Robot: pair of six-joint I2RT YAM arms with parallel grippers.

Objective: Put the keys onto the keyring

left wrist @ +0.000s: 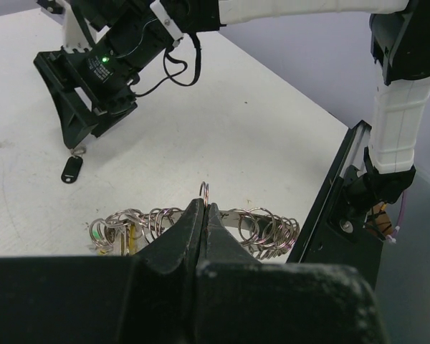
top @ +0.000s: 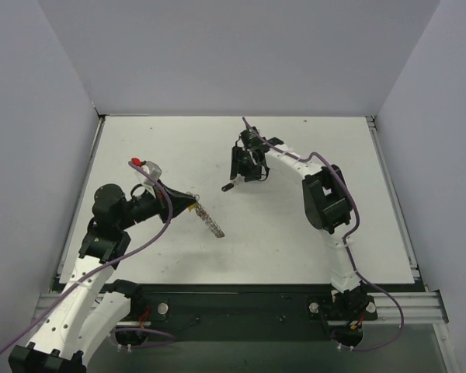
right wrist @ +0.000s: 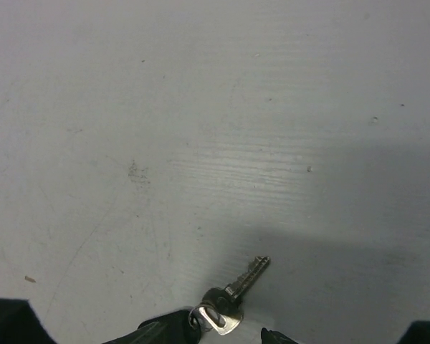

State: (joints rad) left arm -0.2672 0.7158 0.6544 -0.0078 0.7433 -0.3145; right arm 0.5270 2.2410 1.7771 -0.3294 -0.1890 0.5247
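Keyring [left wrist: 261,228] in left hand [left wrist: 204,209], mid table [left wrist: 236,122].

A silver keyring [left wrist: 261,226] of coiled loops is shown against the white table [left wrist: 222,122]. A yellow key head [left wrist: 130,240] and a green key head [left wrist: 95,231] are glimpsed among its loops. Elsewhere, a black-headed key [left wrist: 72,170] is seen.

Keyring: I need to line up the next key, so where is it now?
In the top view the keyring is left of table centre, pinched in the left hand, with the right hand farther back and right.
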